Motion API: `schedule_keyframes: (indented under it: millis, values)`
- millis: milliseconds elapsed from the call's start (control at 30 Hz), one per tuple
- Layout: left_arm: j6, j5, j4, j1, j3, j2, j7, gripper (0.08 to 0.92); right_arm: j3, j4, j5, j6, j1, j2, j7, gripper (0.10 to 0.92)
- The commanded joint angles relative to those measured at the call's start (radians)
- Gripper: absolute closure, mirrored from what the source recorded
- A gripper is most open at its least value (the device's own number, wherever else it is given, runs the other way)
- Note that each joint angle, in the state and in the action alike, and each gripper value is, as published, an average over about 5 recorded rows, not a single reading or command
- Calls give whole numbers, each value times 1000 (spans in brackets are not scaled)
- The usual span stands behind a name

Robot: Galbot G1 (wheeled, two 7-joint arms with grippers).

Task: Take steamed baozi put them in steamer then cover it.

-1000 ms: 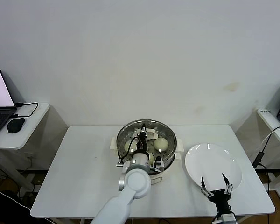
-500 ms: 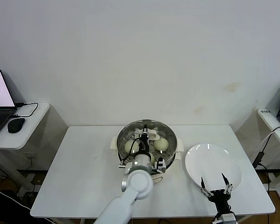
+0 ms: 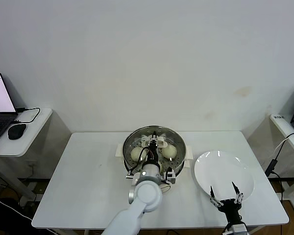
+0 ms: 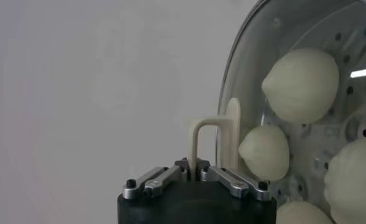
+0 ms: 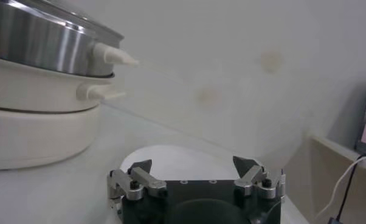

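The steamer [image 3: 154,149] stands at the middle of the white table, its steel pot [image 5: 37,42] on a cream base [image 5: 37,134]. The glass cover [image 4: 228,97] lies on it, and several baozi [image 4: 301,85] show through the glass. My left gripper [image 3: 155,143] is over the pot's centre. Its jaws are opening around a thin leg of the cover's cream handle [image 4: 210,140], at the left gripper [image 4: 195,167]. My right gripper [image 3: 226,193] waits open and empty by the near edge of the plate [image 3: 224,169].
The flat white plate [image 5: 183,161] lies bare to the right of the steamer. Bare table [image 3: 88,176] stretches to the left. A side table with a mouse [image 3: 17,130] and a laptop stands at far left, another small table with a cable at far right.
My left arm has shifted slightly over the steamer while keeping the cover's handle between its jaws. The right arm has not moved.
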Motion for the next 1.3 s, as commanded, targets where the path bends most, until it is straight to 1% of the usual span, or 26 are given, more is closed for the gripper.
schedule_keyframes:
  millis: [33,133,233,333,400,467,500,533,567,600,633,667,700,733,800,933,1067,1200,1300]
  values:
    - [0,-25,-155,66,11,45,-13,659,-4,2,-5,0,-4,2,0,202]
    - [-5,-38,-225,123,9,79,-25,572,-3,6,-6,-1,-7,1,-1,203]
    - [-13,-73,-308,189,-2,130,-46,486,0,10,-6,-1,-12,-1,-2,203]
    - [-29,-144,-406,261,-33,197,-92,399,3,13,-5,1,-18,-5,-3,202]
    - [-44,-239,-480,320,-73,247,-143,338,4,16,-4,2,-21,-7,-3,202]
    - [-65,-408,-550,400,-137,291,-226,278,3,20,-2,2,-24,-7,-4,203]
    - [-90,-530,-575,446,-182,307,-289,252,2,22,1,3,-26,-7,-4,203]
    - [-136,-678,-594,499,-235,316,-375,231,2,24,4,2,-27,-7,-5,203]
    - [-207,-850,-601,552,-293,319,-466,208,1,26,10,3,-29,-8,-7,203]
    - [-303,-1029,-600,601,-359,317,-547,194,-1,29,19,2,-33,-11,-10,203]
    - [-410,-1204,-590,647,-423,313,-609,188,-3,33,30,2,-37,-16,-14,203]
    - [-523,-1367,-573,693,-491,308,-647,182,-8,38,43,1,-44,-25,-17,202]
    - [-620,-1498,-554,730,-551,300,-652,179,-14,45,56,-1,-52,-35,-21,202]
    - [-690,-1588,-536,764,-606,293,-641,179,-21,52,70,-3,-61,-48,-23,202]
    - [-760,-1715,-508,833,-679,291,-616,177,-33,70,97,-7,-81,-76,-27,203]
    - [-742,-1829,-496,935,-714,298,-589,177,-52,109,163,5,-128,-129,-31,203]
    - [-754,-1830,-485,1003,-723,297,-575,177,-84,152,252,32,-187,-176,-33,202]
    - [-746,-1787,-462,1035,-710,288,-576,177,-106,166,283,47,-222,-200,-31,203]
    - [-713,-1765,-454,1038,-691,278,-575,177,-122,152,265,57,-228,-208,-23,203]
